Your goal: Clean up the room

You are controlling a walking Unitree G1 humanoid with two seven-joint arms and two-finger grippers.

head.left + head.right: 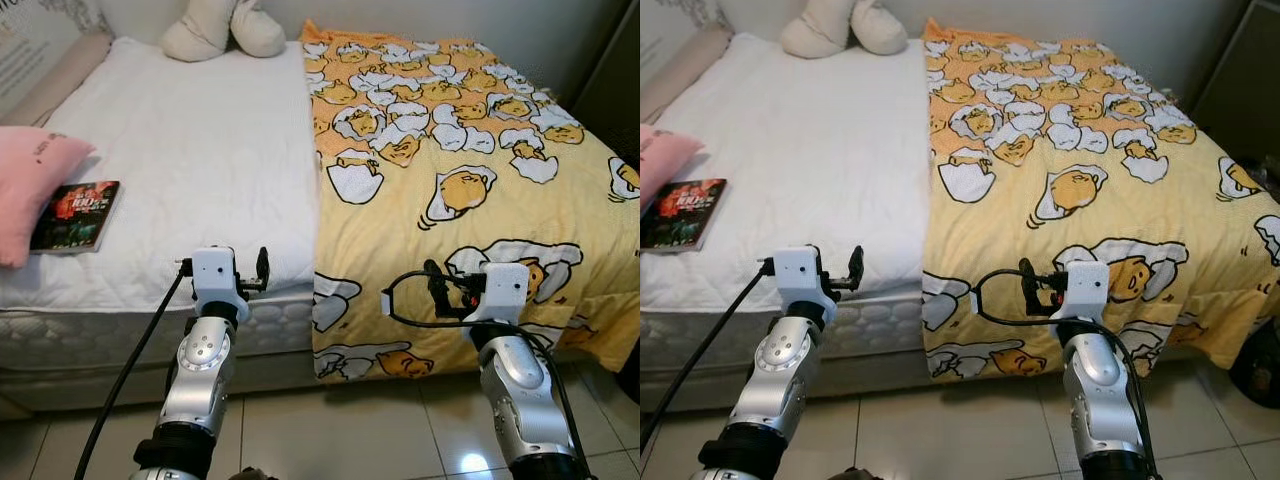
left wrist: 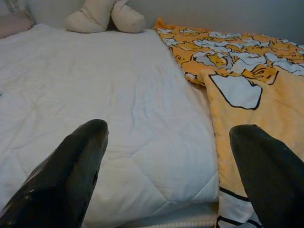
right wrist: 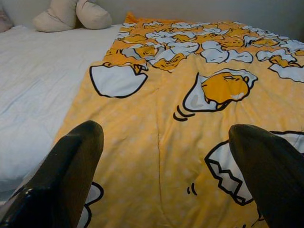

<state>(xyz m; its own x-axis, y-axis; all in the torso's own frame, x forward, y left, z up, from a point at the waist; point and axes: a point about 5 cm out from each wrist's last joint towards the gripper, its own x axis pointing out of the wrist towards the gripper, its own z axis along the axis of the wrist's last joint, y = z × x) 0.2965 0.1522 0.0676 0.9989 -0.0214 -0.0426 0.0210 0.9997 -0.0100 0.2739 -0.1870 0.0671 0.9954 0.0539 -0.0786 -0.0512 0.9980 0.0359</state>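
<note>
Your left gripper (image 2: 166, 185) has its jaws wide and empty, held at the foot of the bed over the white sheet (image 1: 190, 170). Your right gripper (image 3: 166, 185) is just as wide, over the yellow blanket (image 1: 460, 190) that covers the bed's right half and hangs down its end. A book (image 1: 77, 215) lies at the sheet's left edge, touching a pink pillow (image 1: 30, 190). A beige plush (image 1: 222, 28) sits at the head. The floor (image 1: 350, 430) is tiled.
</note>
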